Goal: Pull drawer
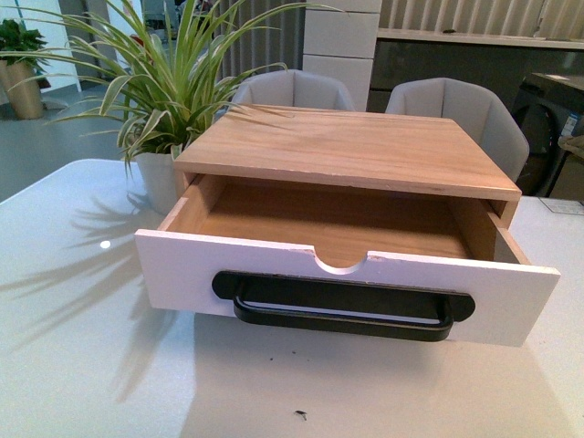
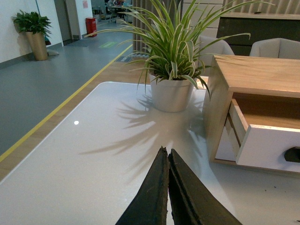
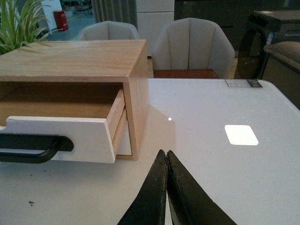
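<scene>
On the white surface [image 1: 82,365], near its middle, sits a light-wood cabinet [image 1: 351,146] with the drawer [image 1: 347,274] drawn well out toward the camera, its white front hanging clear of the cabinet's top board and its bare wooden floor exposed. Its long black bar handle [image 1: 342,315] runs along the front below the half-round notch, within reach for a grasp from the front. By this look the pulling seems largely done, though how much travel is left cannot be told. Just beside the cabinet's far-left corner stands a potted spider plant [image 1: 160,100], clear of the drawer's path. Neither arm shows in the front view. Each wrist view shows its own hand low over the surface and apart from the drawer: the left hand [image 2: 168,157] off the cabinet's left side, the right hand [image 3: 166,158] off its right, both with fingers pressed together and gripping nothing, probably parked aside.
</scene>
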Controlling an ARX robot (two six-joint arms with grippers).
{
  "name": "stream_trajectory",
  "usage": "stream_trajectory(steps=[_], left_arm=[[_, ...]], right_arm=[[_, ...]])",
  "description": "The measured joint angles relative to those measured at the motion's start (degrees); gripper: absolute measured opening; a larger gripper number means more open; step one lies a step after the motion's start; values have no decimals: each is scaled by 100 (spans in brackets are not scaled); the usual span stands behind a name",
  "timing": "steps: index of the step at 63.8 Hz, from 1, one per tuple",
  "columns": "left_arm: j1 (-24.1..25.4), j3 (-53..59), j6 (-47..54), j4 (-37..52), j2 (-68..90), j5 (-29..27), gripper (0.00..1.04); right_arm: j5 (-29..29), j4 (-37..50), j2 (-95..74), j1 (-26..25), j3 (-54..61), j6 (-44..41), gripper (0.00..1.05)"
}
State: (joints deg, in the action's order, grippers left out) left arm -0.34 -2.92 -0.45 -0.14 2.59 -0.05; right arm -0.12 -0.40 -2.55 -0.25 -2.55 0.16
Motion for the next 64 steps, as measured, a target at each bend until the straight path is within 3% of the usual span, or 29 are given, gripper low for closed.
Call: stream_trajectory(steps=[26, 29, 56, 59, 64], left_arm=[[9, 216, 2, 2, -227, 4, 3], [9, 216, 0, 2, -227, 4, 10], [9, 214, 2, 2, -227, 4, 98], [9, 216, 17, 2, -227, 4, 98], [9, 214, 17, 2, -227, 4, 97]], right_arm=[[11, 31, 221, 4, 90, 0, 2], [11, 31, 223, 4, 90, -2, 3], [11, 31, 223, 4, 90, -2, 90], [11, 31, 223, 4, 90, 2, 97], [11, 31, 223, 4, 90, 0, 96]])
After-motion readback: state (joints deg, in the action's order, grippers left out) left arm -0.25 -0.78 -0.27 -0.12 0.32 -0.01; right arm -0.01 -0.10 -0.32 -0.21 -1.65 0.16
